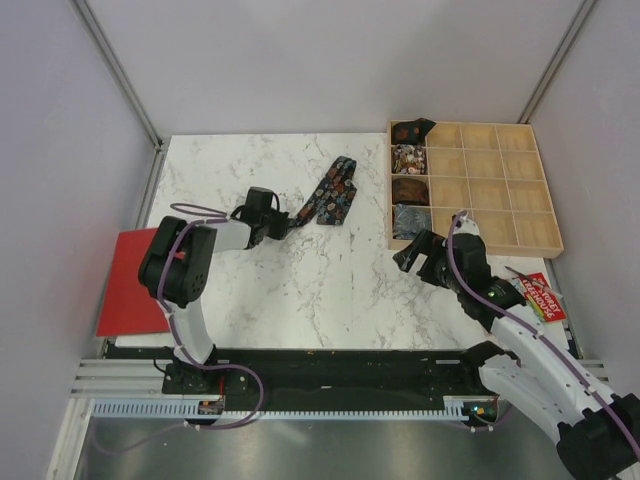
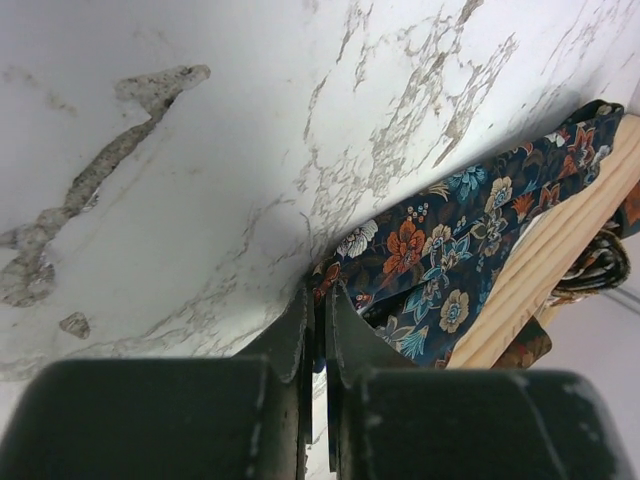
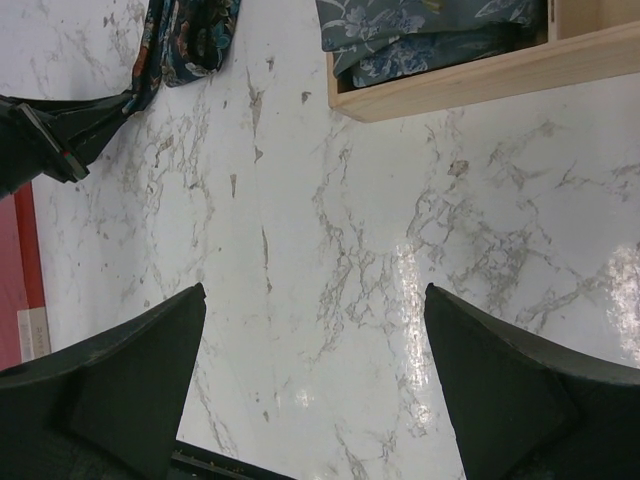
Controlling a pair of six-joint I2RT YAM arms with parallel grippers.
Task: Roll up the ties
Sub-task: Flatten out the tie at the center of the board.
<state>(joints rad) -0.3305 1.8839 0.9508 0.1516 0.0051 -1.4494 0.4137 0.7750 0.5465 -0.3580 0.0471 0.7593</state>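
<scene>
Wide-apart fingers [image 3: 120, 380] over marble table [image 3: 330, 250]

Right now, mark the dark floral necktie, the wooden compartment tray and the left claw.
dark floral fabric necktie [image 1: 336, 192]: top external view, its wide part.
pale wooden compartment tray [image 1: 511, 196]: top external view, bare compartment floor.
left claw [image 2: 318, 298]: left wrist view, between its fingertips, shut on the necktie.

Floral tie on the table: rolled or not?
Not rolled. The tie lies loose on the table, no coil, one end pinched in the shut left tool.
</scene>
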